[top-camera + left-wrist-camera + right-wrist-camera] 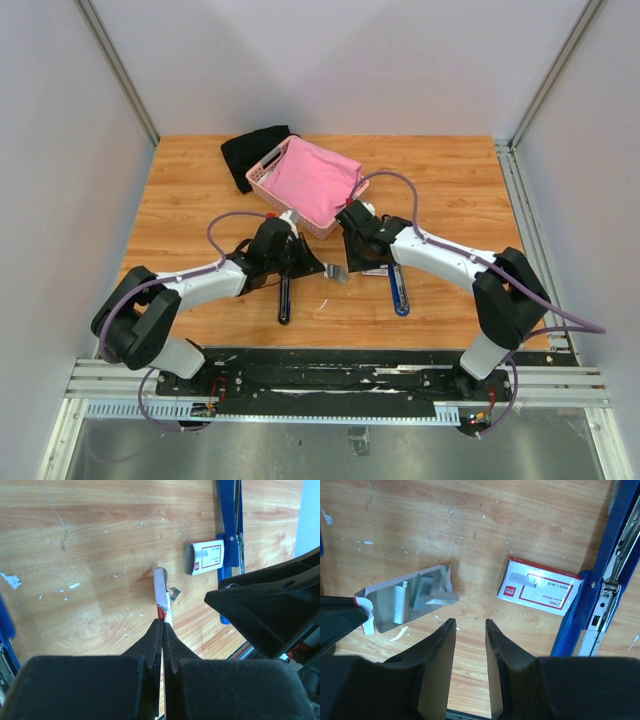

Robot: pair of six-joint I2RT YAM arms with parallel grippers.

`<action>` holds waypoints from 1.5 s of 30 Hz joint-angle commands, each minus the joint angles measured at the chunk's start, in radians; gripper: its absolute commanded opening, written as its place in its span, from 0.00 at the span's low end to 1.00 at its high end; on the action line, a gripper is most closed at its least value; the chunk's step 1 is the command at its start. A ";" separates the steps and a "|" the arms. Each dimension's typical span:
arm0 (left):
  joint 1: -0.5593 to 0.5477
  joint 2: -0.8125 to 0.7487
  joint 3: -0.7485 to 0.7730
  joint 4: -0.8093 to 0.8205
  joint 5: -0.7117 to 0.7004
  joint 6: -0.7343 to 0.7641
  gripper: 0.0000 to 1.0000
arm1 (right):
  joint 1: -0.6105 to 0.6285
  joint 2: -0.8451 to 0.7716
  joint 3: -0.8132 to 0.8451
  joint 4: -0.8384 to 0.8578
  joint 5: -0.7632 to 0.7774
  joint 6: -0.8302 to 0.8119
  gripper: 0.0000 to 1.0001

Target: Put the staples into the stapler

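Observation:
My left gripper (162, 622) is shut on one end of an opened carton tray (402, 600), white with a red edge, and holds it just above the wood. Silvery-grey staples (399, 601) lie inside the tray. From above the tray (337, 274) hangs between the two grippers. A flat white carton with red print (540, 586) lies beside the blue stapler (600, 585), whose metal track is exposed. My right gripper (470, 622) stands open over bare wood between tray and carton, with nothing between its fingers. In the left wrist view the tray (161, 587) shows edge-on.
A pink basket (262, 172) with a pink cloth stands at the back, and a black cloth (250, 150) lies behind it. A second dark-blue long bar (285, 298) lies left of the grippers. White flecks dot the table (180, 200). Walls close in on three sides.

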 commanded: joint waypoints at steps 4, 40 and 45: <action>-0.003 0.057 0.040 -0.052 -0.020 0.027 0.00 | -0.029 -0.038 -0.051 0.067 -0.096 -0.023 0.32; 0.017 -0.096 0.021 -0.127 -0.245 0.079 0.63 | -0.007 0.223 0.161 -0.083 0.084 -0.113 0.17; 0.017 -0.114 0.021 -0.129 -0.255 0.082 0.64 | -0.007 0.247 0.185 -0.083 0.081 -0.122 0.14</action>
